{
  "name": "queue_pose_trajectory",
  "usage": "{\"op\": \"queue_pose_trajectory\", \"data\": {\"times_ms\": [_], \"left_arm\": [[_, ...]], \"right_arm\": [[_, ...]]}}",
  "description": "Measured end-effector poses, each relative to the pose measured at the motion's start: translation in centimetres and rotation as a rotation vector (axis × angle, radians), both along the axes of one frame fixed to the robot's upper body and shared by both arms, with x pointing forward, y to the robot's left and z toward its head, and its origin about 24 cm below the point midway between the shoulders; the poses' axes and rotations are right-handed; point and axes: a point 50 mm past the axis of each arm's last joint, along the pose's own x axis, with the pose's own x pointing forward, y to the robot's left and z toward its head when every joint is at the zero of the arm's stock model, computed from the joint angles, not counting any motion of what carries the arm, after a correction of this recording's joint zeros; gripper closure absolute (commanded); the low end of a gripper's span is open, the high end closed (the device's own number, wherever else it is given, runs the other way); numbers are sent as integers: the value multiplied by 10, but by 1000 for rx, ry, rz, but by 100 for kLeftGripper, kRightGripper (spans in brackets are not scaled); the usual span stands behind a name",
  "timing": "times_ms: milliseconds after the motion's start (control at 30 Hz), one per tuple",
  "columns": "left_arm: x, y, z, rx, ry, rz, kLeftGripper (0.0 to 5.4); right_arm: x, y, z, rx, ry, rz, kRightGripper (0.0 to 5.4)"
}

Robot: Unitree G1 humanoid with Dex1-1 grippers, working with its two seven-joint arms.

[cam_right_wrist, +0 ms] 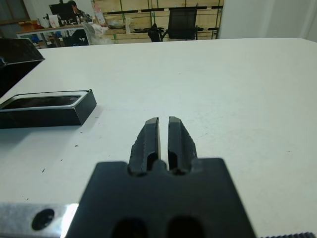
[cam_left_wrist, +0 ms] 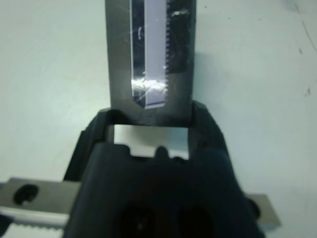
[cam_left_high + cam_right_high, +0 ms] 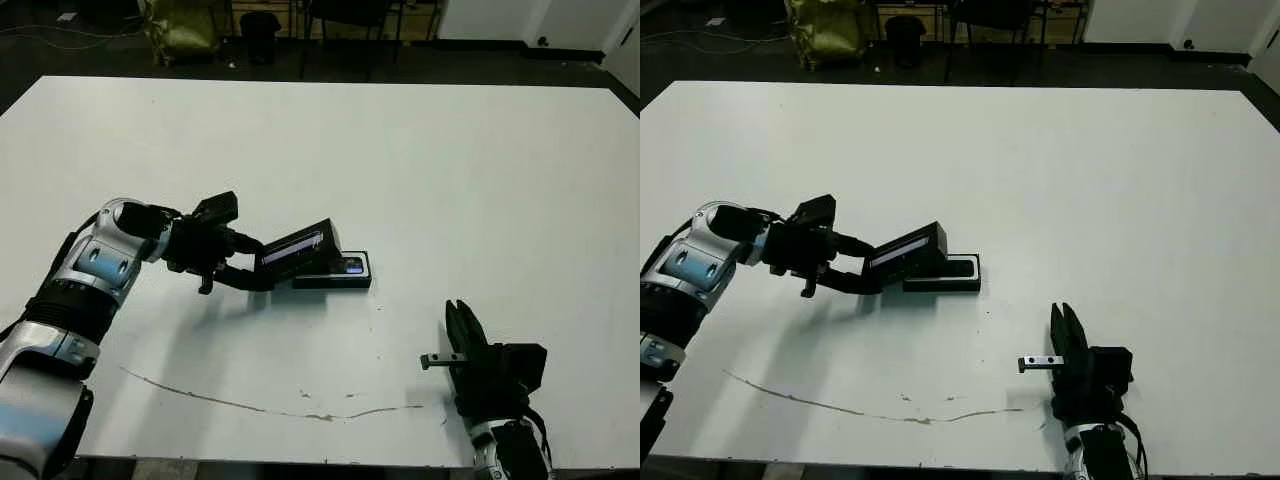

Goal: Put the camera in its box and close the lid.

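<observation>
Left eye view: the left gripper (image 3: 262, 272) is clamped on the lid (image 3: 297, 246), holding it tilted over the left end of the box (image 3: 335, 273), whose left part the lid hides. The right gripper (image 3: 462, 322) rests on the white table (image 3: 420, 170) with fingers together — well apart from the box, at about 4 o'clock from it. A dark object, likely the camera (image 1: 42, 100), lies inside the box, hard to make out. A thin crack-like line (image 3: 250, 405) crosses the table's near side; chairs and dark floor show beyond its far edge.
</observation>
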Motion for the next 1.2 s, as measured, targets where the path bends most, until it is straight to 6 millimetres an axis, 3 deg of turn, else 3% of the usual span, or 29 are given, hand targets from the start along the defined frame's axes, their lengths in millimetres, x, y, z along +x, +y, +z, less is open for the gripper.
{"op": "queue_pose_trajectory", "data": {"times_ms": [1200], "left_arm": [[3, -22, -9, 8, -64, -23, 347]], "right_arm": [[-1, 1, 1, -1, 20, -17, 540]]}}
